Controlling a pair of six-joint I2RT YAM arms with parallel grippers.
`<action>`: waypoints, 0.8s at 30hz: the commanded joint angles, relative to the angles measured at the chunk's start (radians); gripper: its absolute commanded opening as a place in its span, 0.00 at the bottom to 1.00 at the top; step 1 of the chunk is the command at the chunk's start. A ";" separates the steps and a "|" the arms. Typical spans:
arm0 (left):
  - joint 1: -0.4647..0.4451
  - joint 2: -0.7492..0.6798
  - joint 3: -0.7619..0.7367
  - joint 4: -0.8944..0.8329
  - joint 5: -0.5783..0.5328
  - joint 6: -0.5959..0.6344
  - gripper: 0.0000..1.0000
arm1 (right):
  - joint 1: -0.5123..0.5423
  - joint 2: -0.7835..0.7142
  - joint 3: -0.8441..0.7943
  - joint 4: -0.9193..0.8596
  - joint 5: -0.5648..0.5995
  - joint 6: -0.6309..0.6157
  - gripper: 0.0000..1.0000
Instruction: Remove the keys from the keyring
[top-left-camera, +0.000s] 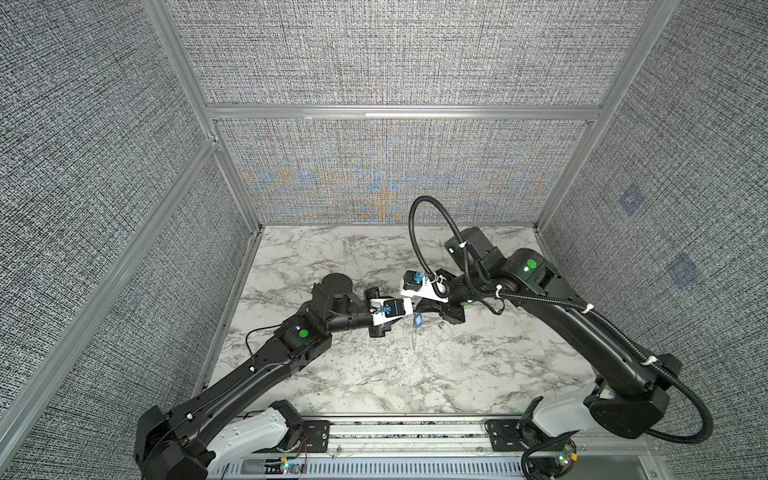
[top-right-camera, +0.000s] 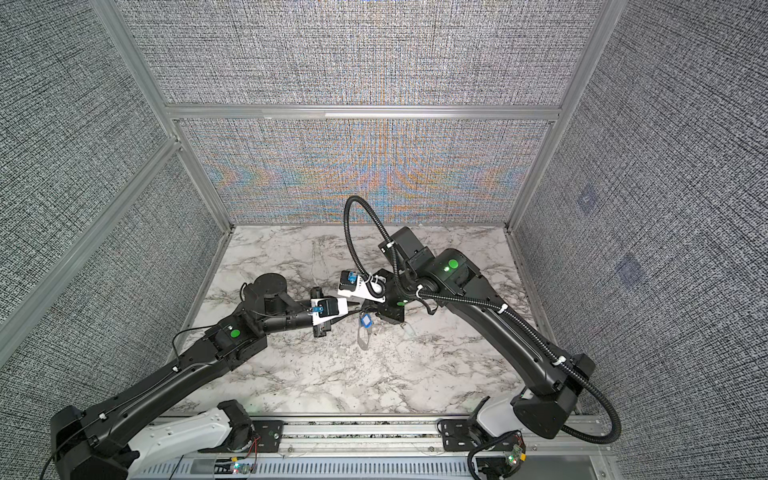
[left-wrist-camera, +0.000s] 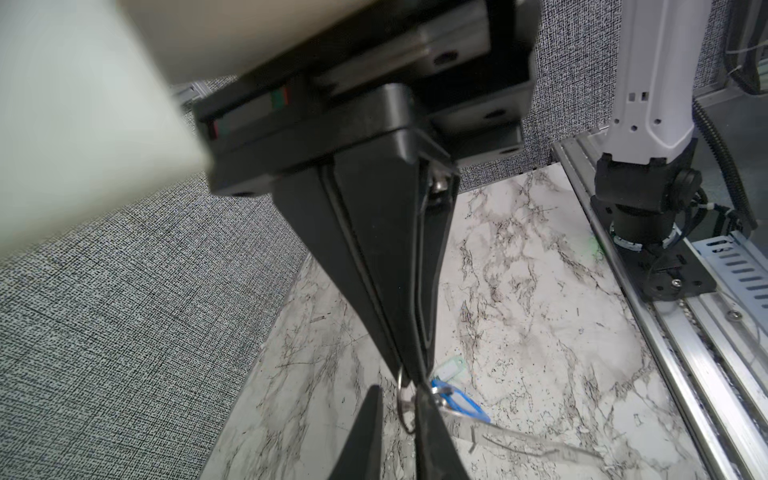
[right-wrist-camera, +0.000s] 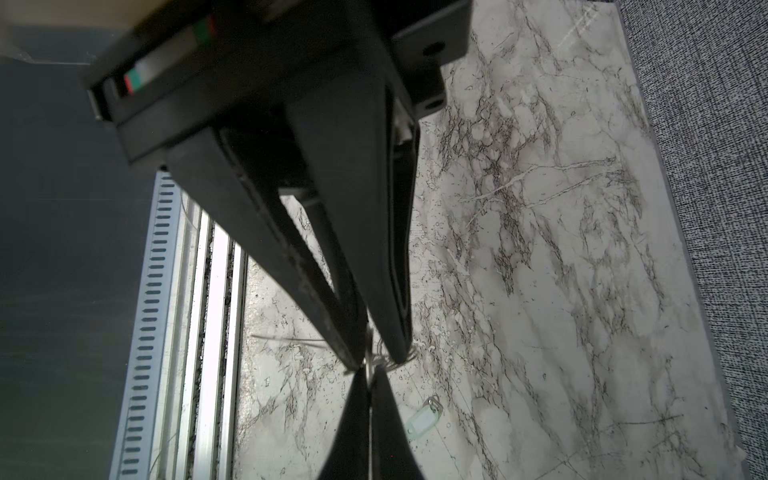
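Observation:
Both grippers meet above the middle of the marble table (top-left-camera: 374, 374). My right gripper (left-wrist-camera: 409, 374) is shut on the thin metal keyring (left-wrist-camera: 400, 395) and holds it in the air. The ring's blue tag (left-wrist-camera: 461, 401) (top-right-camera: 365, 321) hangs under it, and a long clear plastic strip (left-wrist-camera: 519, 436) (top-right-camera: 362, 338) dangles below the tag. My left gripper (left-wrist-camera: 400, 390) faces the right one tip to tip. Its jaws stand a little apart with the ring in the gap, close to one finger. In the right wrist view a thin metal edge shows between my right gripper's (right-wrist-camera: 369, 374) pressed fingers.
A pale green tag with its own small ring (right-wrist-camera: 424, 419) (top-left-camera: 448, 330) lies on the table just right of the grippers. The aluminium rail (top-left-camera: 407, 432) with both arm bases runs along the front edge. Grey fabric walls (top-left-camera: 395, 174) close the back and sides.

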 joint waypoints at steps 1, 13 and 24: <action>-0.001 0.007 0.013 -0.018 -0.021 0.011 0.17 | 0.002 -0.002 0.011 -0.017 -0.014 -0.007 0.00; -0.004 0.020 0.026 -0.047 -0.041 0.003 0.01 | 0.003 -0.008 0.013 0.007 -0.030 -0.003 0.00; -0.004 -0.025 -0.043 0.092 -0.038 -0.161 0.00 | -0.018 -0.119 -0.101 0.132 0.128 -0.049 0.18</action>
